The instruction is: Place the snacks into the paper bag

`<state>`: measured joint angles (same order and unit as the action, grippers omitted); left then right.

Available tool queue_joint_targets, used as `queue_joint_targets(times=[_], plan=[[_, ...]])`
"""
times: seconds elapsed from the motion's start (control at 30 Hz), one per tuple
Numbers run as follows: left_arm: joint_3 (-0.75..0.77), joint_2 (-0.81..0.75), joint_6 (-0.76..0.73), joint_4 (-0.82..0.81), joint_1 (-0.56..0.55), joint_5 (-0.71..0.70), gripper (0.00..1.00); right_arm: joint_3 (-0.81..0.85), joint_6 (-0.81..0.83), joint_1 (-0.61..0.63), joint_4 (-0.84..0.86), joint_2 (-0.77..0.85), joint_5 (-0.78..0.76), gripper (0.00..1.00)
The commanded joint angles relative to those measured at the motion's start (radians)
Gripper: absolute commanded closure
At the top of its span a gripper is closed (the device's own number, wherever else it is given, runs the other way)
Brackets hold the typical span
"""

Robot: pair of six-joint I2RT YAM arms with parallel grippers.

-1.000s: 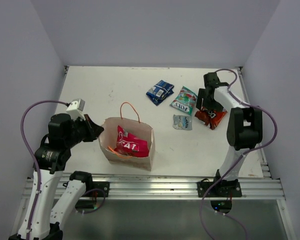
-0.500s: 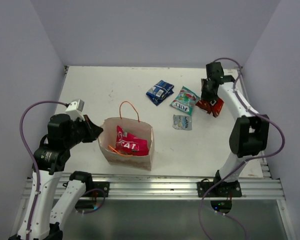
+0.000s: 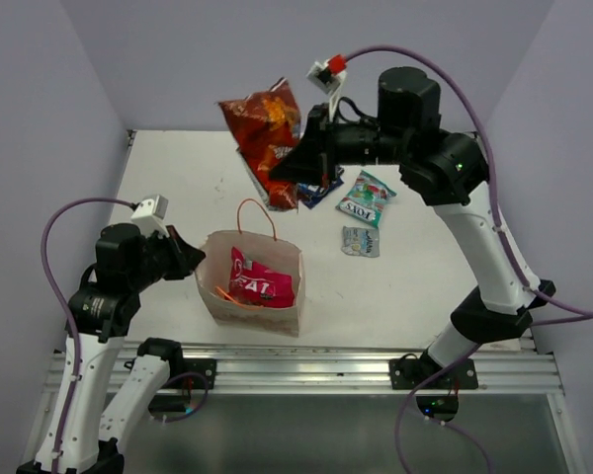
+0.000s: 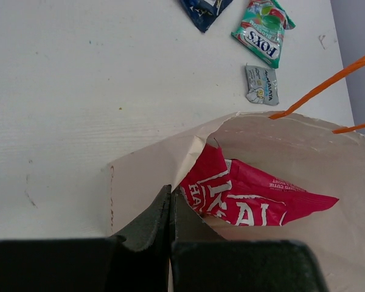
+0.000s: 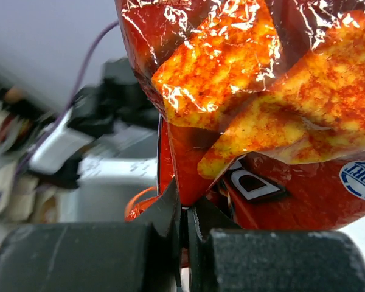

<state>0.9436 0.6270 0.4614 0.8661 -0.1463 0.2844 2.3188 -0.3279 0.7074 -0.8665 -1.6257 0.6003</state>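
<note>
Right gripper [image 3: 285, 176] [image 5: 182, 204]: jaws pinched tight on lower corner of orange packet [image 3: 265, 133] [image 5: 243, 91]. Packet held high in air, tilted, over table [image 3: 178, 183], behind bag [image 3: 252, 304].

Left gripper [image 3: 190, 255] [image 4: 170, 196]: jaws closed on bag's [image 4: 143, 176] left rim, paper nipped between them.

Bag upright, mouth open. Red packet [image 3: 259, 286] [image 4: 255, 198] lies inside. 1 orange handle [image 3: 257, 212] [image 4: 322, 91] stands up at far rim.

3 packets on table right of bag, apart from it:
- blue packet [image 3: 321, 191] [image 4: 204, 7], partly hidden by right gripper
- green packet [image 3: 366, 199] [image 4: 261, 30] beside it
- grey packet [image 3: 361, 242] [image 4: 261, 84] just nearer than green
</note>
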Motion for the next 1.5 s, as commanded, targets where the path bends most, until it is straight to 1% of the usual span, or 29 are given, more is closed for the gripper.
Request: queue_joint_targets(times=[0.0,0.07,0.1,0.13,0.17,0.23,0.27,0.33,0.37,0.47,0.53,0.63,0.73,0.77,0.83,0.93,0.97,1.0,1.03,1.07,1.13,1.27,1.47], plan=[[-0.009,0.005,0.011,-0.053,-0.001,0.021,1.0,0.004,-0.095,0.096,-0.043,-0.089,0.308,1.0],[-0.012,0.004,0.011,-0.058,-0.001,0.022,1.0,-0.074,-0.141,0.147,0.015,-0.085,0.387,1.0],[-0.014,-0.001,0.011,-0.059,-0.002,0.022,1.0,-0.138,-0.16,0.165,0.049,-0.085,0.401,1.0],[-0.014,0.0,0.011,-0.059,-0.003,0.022,1.0,-0.157,-0.158,0.187,0.049,-0.092,0.408,1.0],[-0.017,-0.003,0.01,-0.058,-0.001,0.021,1.0,-0.16,-0.146,0.232,0.032,-0.105,0.406,1.0],[-0.017,-0.009,0.01,-0.055,-0.001,0.016,1.0,-0.136,-0.096,0.289,-0.054,-0.128,0.376,1.0],[-0.019,-0.012,0.01,-0.052,-0.002,0.015,1.0,-0.156,-0.086,0.299,-0.069,-0.137,0.362,1.0],[-0.025,-0.021,0.013,-0.05,-0.002,0.015,1.0,-0.223,-0.091,0.305,-0.039,-0.12,0.345,1.0],[-0.026,-0.027,0.014,-0.047,-0.001,0.016,1.0,-0.295,-0.092,0.305,-0.025,-0.099,0.331,1.0],[-0.029,-0.042,0.017,-0.038,-0.001,0.012,1.0,-0.395,-0.069,0.299,-0.009,-0.082,0.253,1.0],[-0.031,-0.052,0.017,-0.027,-0.001,0.009,1.0,-0.435,-0.068,0.288,0.001,-0.071,0.19,1.0],[-0.029,-0.064,0.016,-0.013,-0.002,0.006,1.0,-0.487,-0.097,0.25,0.047,-0.04,0.139,1.0],[-0.028,-0.075,0.016,-0.003,-0.001,0.006,1.0,-0.477,-0.094,0.21,0.015,-0.028,0.031,1.0],[-0.028,-0.078,0.016,-0.001,-0.002,0.004,1.0,-0.454,-0.086,0.201,-0.005,-0.031,-0.027,1.0],[-0.028,-0.084,0.017,0.004,-0.001,0.002,1.0,-0.412,-0.051,0.185,-0.093,-0.055,-0.097,1.0],[-0.025,-0.09,0.017,0.011,-0.001,0.001,1.0,-0.288,0.035,0.187,-0.248,-0.117,-0.186,1.0],[-0.025,-0.092,0.017,0.013,-0.001,-0.001,1.0,-0.207,0.055,0.187,-0.293,-0.135,-0.201,1.0],[-0.026,-0.093,0.017,0.013,-0.002,-0.001,1.0,-0.164,0.096,0.187,-0.386,-0.155,-0.236,1.0],[-0.026,-0.093,0.019,0.01,-0.001,0.001,1.0,-0.124,0.114,0.19,-0.429,-0.177,-0.249,1.0],[-0.028,-0.093,0.019,0.008,-0.002,0.002,1.0,-0.118,0.121,0.19,-0.446,-0.183,-0.254,1.0],[-0.031,-0.092,0.02,0.001,-0.001,0.006,1.0,-0.144,0.121,0.199,-0.428,-0.175,-0.203,1.0],[-0.029,-0.089,0.022,-0.006,-0.001,0.009,1.0,-0.182,0.136,0.262,-0.445,-0.206,-0.204,1.0],[-0.029,-0.087,0.02,-0.009,-0.001,0.007,1.0,-0.211,0.155,0.352,-0.462,-0.267,-0.27,1.0]])
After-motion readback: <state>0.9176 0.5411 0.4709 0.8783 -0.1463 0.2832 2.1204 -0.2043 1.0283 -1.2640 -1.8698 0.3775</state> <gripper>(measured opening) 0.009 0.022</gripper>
